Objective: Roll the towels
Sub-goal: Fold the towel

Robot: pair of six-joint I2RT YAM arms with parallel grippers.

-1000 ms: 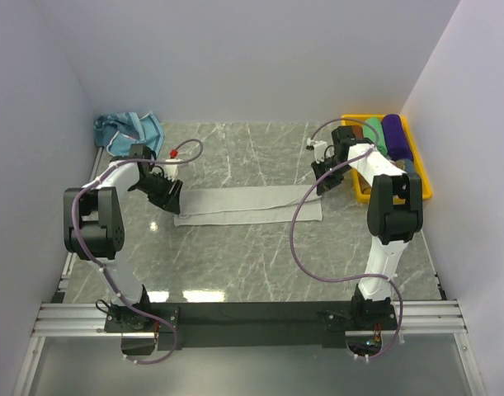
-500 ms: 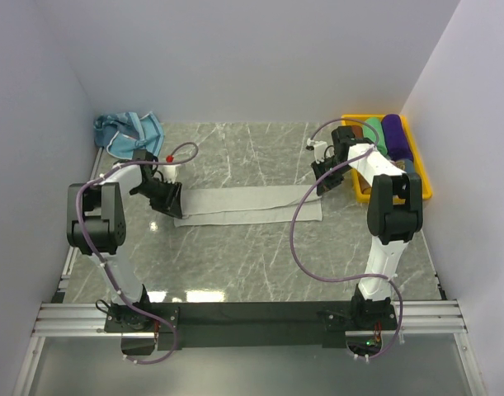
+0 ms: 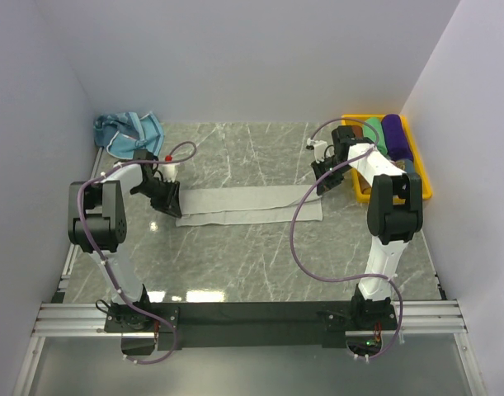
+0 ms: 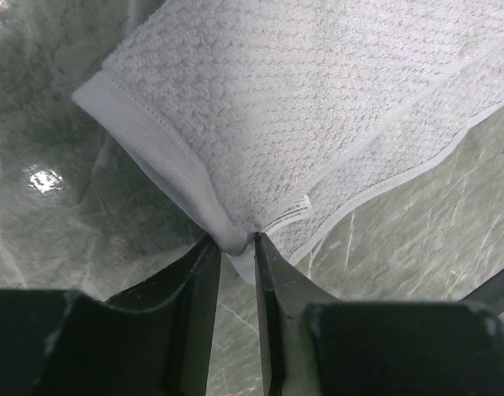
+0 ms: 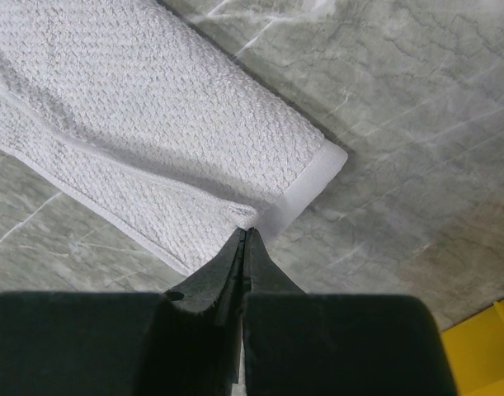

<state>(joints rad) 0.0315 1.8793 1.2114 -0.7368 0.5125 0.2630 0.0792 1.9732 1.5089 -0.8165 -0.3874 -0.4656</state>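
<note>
On the grey marble tabletop (image 3: 260, 256), a pale grey-white cloth towel (image 3: 252, 205) lies flat as a long folded strip, running from 9 to 3 o'clock across the middle. The left pincer (image 4: 233, 243), narrowed, pinches the bunched hem at its 9 o'clock end. The right pincer (image 5: 243, 233), fully closed, nips the 3 o'clock hem.

Near worktop (image 3: 235, 256) bare, passable. Obstructions: yellow bin (image 3: 423, 188) at far right wall, crumpled blue towel (image 3: 126, 130) in far left corner.
</note>
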